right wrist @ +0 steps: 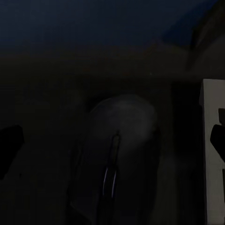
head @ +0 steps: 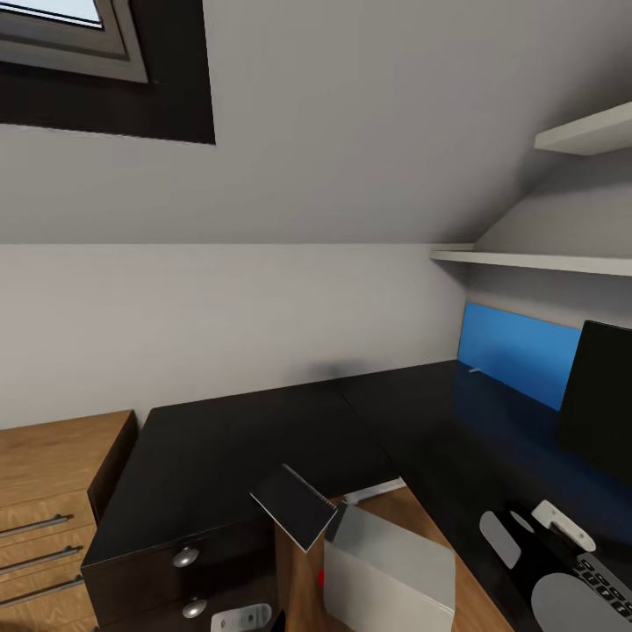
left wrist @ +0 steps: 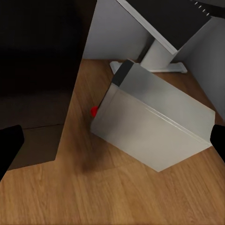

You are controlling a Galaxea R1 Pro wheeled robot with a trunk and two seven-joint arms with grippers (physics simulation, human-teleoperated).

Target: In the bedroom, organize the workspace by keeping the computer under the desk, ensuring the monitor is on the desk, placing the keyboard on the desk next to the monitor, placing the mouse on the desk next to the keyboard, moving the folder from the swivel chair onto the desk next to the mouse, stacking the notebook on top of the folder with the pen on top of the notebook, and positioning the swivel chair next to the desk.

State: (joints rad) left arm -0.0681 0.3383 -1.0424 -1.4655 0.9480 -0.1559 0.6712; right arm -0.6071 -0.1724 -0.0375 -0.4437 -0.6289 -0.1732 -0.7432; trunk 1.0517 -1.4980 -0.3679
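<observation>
Both jaws gape empty, left above the computer [left wrist: 154,126] (no readable label), right over the mouse [right wrist: 117,154].

1. No legible text, brand, number or sign is present in any view.
2. Computer [left wrist: 152,126]: the case panels are plain grey. A small red round thing shows past its dark front edge, without characters.
3. Keyboard [head: 606,575]: the key rows at the edge of the head view are too small to show any legends.
4. Mouse [right wrist: 115,164]: the surface is dark, and no logo can be made out.
</observation>
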